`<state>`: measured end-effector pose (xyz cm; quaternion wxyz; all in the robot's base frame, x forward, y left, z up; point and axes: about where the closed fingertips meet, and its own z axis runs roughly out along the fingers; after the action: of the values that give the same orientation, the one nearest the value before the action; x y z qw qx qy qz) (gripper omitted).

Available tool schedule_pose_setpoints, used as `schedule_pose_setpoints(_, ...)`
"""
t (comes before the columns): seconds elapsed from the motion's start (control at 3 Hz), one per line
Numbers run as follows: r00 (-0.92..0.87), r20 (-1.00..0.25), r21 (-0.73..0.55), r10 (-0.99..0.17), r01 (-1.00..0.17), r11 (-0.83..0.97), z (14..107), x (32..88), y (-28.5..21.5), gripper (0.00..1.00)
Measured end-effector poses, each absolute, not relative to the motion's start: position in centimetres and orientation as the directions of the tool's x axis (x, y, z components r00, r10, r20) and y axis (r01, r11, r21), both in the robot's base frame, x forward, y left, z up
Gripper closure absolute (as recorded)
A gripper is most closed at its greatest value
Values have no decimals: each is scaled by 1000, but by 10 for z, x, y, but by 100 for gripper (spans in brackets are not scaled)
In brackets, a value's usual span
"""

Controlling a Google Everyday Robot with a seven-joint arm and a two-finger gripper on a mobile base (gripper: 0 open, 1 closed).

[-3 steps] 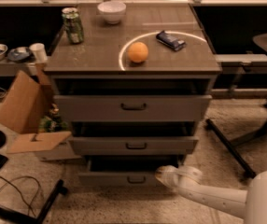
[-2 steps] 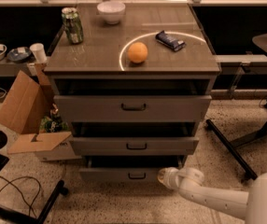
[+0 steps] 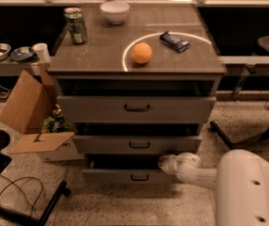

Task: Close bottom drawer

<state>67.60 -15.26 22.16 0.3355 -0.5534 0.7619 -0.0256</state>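
Gripper (image 3: 166, 163): sits low at front of grey cabinet (image 3: 92, 55), right at upper edge of bottom drawer (image 3: 111, 175), towards its right end; looks to touch the panel, though contact hard to confirm. Open or closed: can't tell. White arm (image 3: 247, 187): reaches in from lower right corner, fills that part of view

Bottom drawer: stands part-open, front panel fwd of cabinet body, dark gap above it; small dark handle (image 3: 139, 177) at centre, just left of gripper. Middle drawer (image 3: 137, 144) and top drawer (image 3: 137, 108): also stick out a bit, each w/ dark gap above

On cabinet top: orange (image 3: 141, 52) near centre, inside a pale ring mark (image 3: 125, 55); dark blue packet (image 3: 174, 41) to its right, apart from it; white bowl (image 3: 114, 12) at back; green can (image 3: 75, 26) at back left

Left of cabinet: open cardboard box (image 3: 26, 105), flaps up, close by cabinet side. Black cables (image 3: 17, 192) on floor at lower left
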Motion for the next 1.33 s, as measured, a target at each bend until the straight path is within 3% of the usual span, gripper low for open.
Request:
schedule_pose_setpoints(0.67,-204,-489,-381,-848,-824,418,203,699,-160,100)
schedule_pose_setpoints(1.0,-174,-411,-406,-895,-844,351,209,676,-196,100)
schedule_pose_setpoints(1.33,-173,-320,-398,-932,-868,297,216,601,-230,100)
